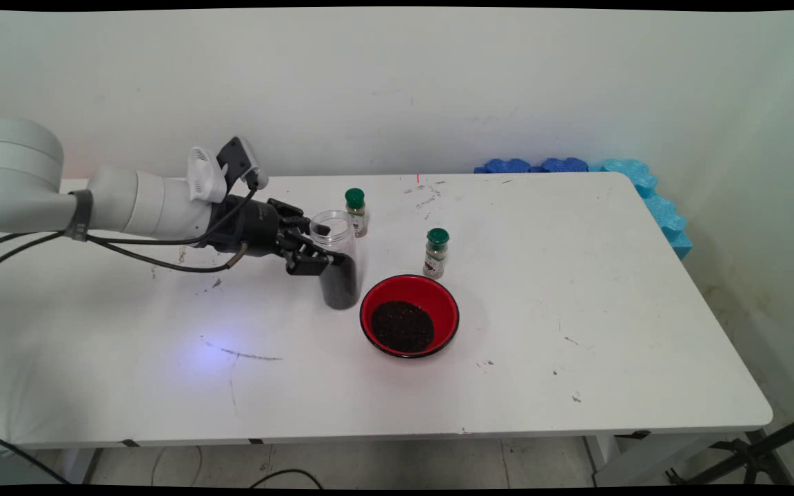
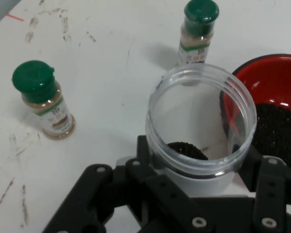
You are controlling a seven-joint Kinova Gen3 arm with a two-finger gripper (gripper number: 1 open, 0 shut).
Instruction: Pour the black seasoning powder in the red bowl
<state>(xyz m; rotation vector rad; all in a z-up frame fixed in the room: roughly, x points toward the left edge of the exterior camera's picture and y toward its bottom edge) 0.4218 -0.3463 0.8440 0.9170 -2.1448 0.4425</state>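
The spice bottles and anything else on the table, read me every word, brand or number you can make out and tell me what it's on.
No text can be read here.
Left spice bottle: the label has print, too blurred to read.
Right spice bottle: the label has print, too small to read.
Clear jar held in the gripper: no label in view.
Red bowl: no writing in view.

1. Gripper [image 1: 324,253] clamps the open jar [image 1: 337,262]; red bowl [image 1: 409,315] sits just right of it, blocking that side.
2. Two green-capped spice bottles [image 1: 355,212] [image 1: 436,253] stand behind, with a gap between them.
3. Desk [image 1: 576,331] is open at the right and front.
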